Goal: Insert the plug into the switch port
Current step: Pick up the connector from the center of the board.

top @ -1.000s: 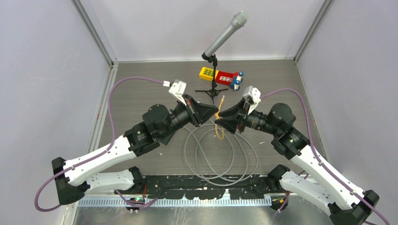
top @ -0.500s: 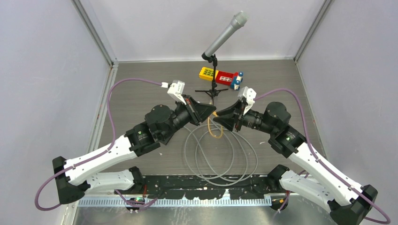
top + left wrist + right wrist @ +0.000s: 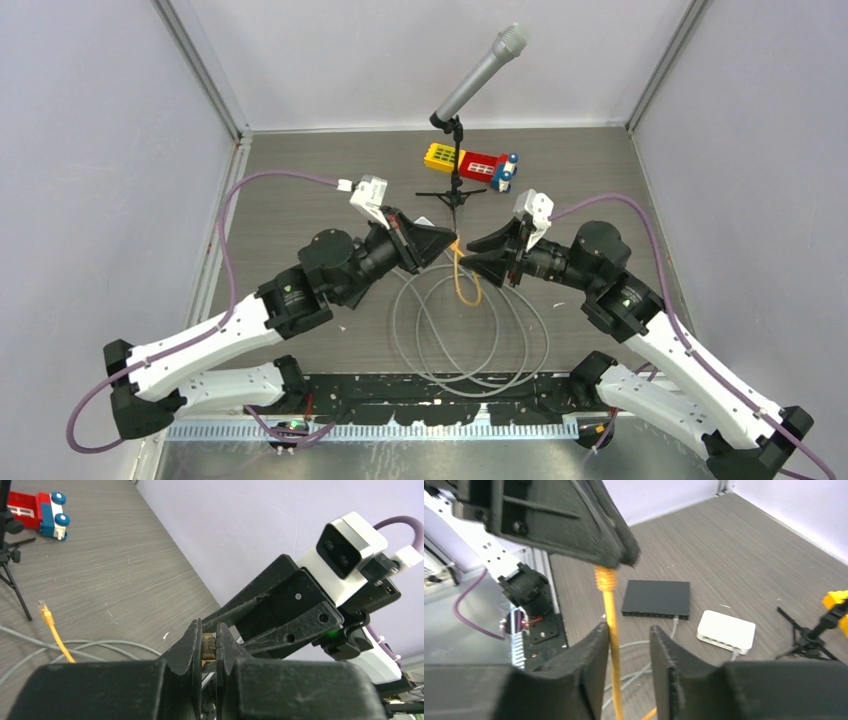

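Right wrist view: the yellow patch cable [image 3: 612, 630] is seen hanging between the parted fingers of the right gripper [image 3: 629, 632], just beside one finger and not clamped. Its upper plug end [image 3: 605, 577] is pinched in the closed left gripper [image 3: 628, 557] and held up off the table [image 3: 734, 555]. A black network switch [image 3: 656, 597] and a white switch [image 3: 726, 630] are laid side by side on the table below, well apart from that plug end. Left wrist view: the cable's other plug [image 3: 44, 609] is seen sticking up free in the air above the table, with a toy truck [image 3: 42, 512] farther back.
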